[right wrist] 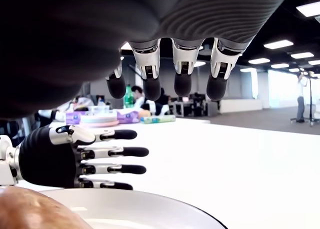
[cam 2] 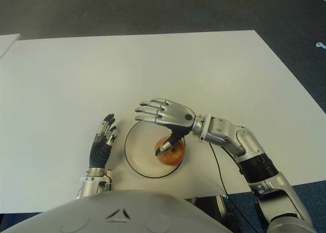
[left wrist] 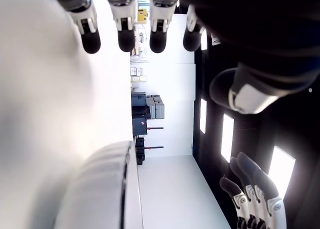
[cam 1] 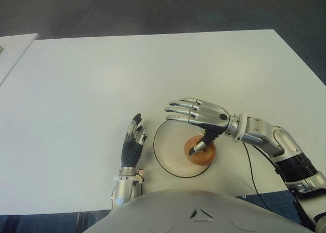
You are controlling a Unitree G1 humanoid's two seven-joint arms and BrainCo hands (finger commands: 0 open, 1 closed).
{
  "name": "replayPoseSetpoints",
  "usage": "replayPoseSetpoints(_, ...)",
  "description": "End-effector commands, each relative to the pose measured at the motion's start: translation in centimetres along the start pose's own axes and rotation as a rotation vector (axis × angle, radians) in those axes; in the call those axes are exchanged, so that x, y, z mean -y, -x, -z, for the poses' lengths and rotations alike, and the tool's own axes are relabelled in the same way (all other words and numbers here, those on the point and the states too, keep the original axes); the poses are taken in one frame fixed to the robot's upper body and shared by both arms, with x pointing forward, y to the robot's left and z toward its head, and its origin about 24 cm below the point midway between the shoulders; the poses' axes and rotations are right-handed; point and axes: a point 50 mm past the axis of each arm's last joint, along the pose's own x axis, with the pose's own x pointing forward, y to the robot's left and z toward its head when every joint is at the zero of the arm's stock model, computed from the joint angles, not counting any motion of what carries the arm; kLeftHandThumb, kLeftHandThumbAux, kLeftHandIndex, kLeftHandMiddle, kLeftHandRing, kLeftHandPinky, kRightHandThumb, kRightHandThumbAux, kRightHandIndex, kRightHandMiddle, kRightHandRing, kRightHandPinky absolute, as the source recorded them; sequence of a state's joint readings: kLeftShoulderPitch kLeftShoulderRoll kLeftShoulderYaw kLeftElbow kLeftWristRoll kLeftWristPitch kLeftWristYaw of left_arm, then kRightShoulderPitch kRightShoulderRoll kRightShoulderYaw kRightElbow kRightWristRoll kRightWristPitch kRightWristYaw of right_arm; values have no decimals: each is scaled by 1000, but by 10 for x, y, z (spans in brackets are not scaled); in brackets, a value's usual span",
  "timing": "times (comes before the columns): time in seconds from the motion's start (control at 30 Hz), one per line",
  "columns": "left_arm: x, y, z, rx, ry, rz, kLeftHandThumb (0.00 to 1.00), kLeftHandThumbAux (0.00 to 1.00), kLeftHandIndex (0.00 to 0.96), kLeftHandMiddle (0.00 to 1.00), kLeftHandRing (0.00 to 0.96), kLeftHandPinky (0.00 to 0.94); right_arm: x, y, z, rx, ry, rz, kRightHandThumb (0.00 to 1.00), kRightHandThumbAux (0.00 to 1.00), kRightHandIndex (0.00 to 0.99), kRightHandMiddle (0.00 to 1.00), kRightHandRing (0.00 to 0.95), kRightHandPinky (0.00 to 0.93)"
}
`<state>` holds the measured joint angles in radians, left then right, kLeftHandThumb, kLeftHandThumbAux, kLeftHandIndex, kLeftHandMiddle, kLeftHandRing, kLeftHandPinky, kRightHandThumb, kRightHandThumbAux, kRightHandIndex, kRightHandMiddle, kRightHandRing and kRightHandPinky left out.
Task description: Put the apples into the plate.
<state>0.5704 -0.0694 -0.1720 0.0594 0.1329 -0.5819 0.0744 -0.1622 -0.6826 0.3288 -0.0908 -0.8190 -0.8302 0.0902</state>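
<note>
While the left hand (cam 1: 133, 144) shows idle just left of the plate (cam 1: 164, 154) with fingers straight and nothing in them, the apple (cam 1: 200, 151) already sits inside the plate, on its right side. Above it the right hand (cam 1: 199, 114) hovers, fingers spread flat, thumb above the apple's top — released, not grasping. Looks like the let-go step; next move is lifting that hand clear over the white table (cam 1: 153, 70) — no other apple in view.

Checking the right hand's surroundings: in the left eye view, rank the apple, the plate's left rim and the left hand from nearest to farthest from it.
1. apple: under the right hand, thumb over it.
2. plate left rim: below the fingers.
3. left hand: farthest, left of the plate.
</note>
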Motion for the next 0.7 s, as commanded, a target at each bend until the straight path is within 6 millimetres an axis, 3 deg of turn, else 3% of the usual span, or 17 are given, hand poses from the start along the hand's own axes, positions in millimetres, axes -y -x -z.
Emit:
replayPoseSetpoints(0.03,-1,0,0,5,-21,-11,0,428,0,0,0,0,2,0,1,5,12,-6,75,236,0,0,0,0)
replayPoseSetpoints(0.37,-2,1,3,-24,-10,-51,0,427,0,0,0,0,1,0,7,-73,-40,24,88,240,0,0,0,0)
replayPoseSetpoints(0.5,-2,1,4,-27,-7,-67,0,433,0,0,0,0,1,1,21,-188,-152,73,105,240,0,0,0,0)
replayPoseSetpoints(0.7,-1,-2,4,-12,43,-62,0,432,0,21,0,0,-4,10,26,-411,-414,144,121,219,0,0,0,0)
